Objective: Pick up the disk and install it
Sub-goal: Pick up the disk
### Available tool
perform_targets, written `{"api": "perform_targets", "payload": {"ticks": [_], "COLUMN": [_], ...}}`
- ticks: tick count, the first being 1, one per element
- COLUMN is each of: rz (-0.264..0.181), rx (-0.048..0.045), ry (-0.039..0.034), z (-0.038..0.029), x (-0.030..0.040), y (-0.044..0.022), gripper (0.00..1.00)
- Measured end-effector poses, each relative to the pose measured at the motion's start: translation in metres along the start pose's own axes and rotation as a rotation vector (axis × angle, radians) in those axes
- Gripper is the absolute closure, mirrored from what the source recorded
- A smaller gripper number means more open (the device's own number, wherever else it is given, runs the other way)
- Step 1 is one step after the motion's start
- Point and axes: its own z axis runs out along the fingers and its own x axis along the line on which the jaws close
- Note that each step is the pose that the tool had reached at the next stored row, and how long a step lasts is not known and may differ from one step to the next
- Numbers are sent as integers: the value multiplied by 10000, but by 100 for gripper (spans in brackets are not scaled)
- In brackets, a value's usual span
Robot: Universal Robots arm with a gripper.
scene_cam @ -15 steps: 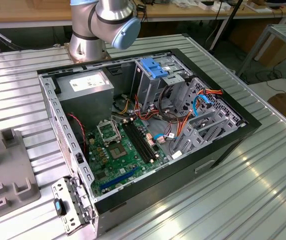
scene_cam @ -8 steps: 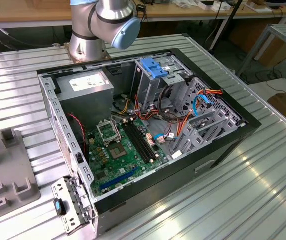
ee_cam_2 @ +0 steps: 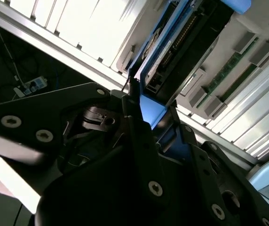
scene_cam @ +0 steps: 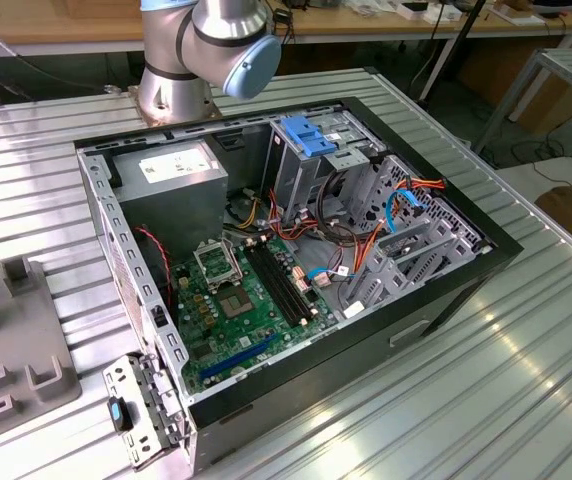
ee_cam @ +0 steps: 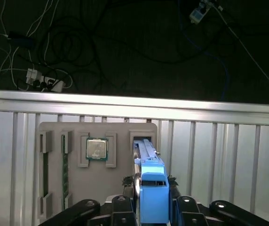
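Surface: ribbed metal tabletop (scene_cam: 486, 380), pale and streaked with glare. Room beyond it: wooden benches (scene_cam: 66, 25) behind the arm (scene_cam: 216, 40) in the exterior view. Past the tabletop's edge rail in the first wrist view, dark floor (ee_cam: 125, 42) strewn with cables and power strips (ee_cam: 43, 80).

Middle of the tabletop: open computer case (scene_cam: 446, 290) lying on its side, with green motherboard (scene_cam: 246, 295) and grey power supply (scene_cam: 171, 175) exposed, and a blue bracket (scene_cam: 306, 135) upright in the drive cage. Grey parts tray (scene_cam: 16, 370) toward the exterior view's left, cut by the frame. Arm likewise cut off above its elbow joint.

Disk (ee_cam: 152, 193): on edge in a slot of the tray, close to the tabletop's edge rail, just beside a seated processor chip (ee_cam: 97, 149). Memory sticks (ee_cam: 65, 174) in narrow slots farther along the tray.

Gripper (ee_cam: 149, 181): closed on the disk, black fingers (ee_cam: 122, 209) pressed to the blue rail from both sides. Finger roots and the near end of the disk lost at the frame edge; grey drive body seen edge-on, hard to make out.

Second wrist view, from low beside the grip: blue rail wedged between the dark fingers, plus the disk's connector edge and dark flank, hidden in the first wrist view.
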Motion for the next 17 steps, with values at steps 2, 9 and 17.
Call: {"api": "perform_targets", "payload": {"ticks": [2, 9, 17], "rz": [0, 0, 0], "rx": [1, 9, 62], "ry": [9, 47, 49], "z": [-93, -764, -1450], "x": [0, 3, 6], "y": [-1, -5, -10], "gripper": [64, 64, 64]}}
